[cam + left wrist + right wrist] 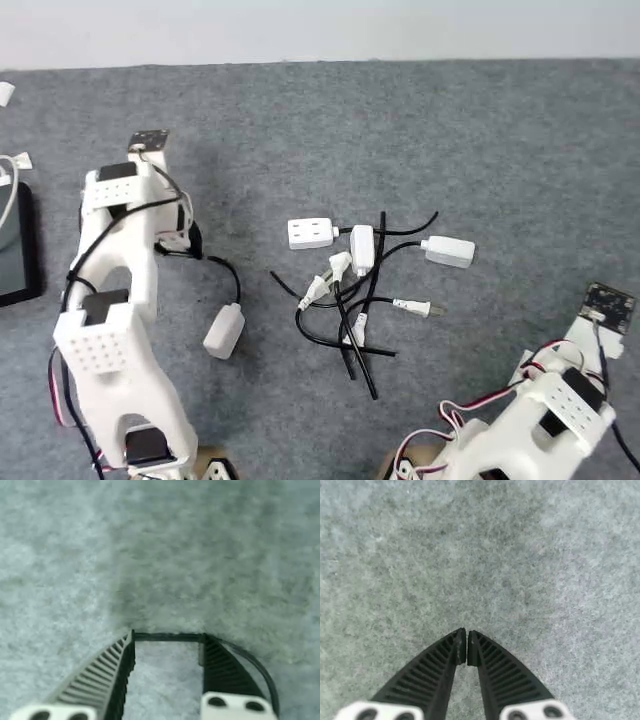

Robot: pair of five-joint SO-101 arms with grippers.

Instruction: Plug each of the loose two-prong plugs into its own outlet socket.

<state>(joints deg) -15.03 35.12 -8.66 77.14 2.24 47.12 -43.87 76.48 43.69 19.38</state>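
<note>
Left claw partly open, black cord stretched across its fingertips (touching both tips); right claw pinched shut over bare carpet. Loose plugs and white outlet block lie tangled between the claws, well apart from each.

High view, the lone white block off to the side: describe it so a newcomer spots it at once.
On the grey table, find the tangle of black cords and white plugs at the centre. Between that tangle and the left arm lies a rounded white block on a single black cord. Unlike its neighbours, it lies apart, touching no other plug.
</note>
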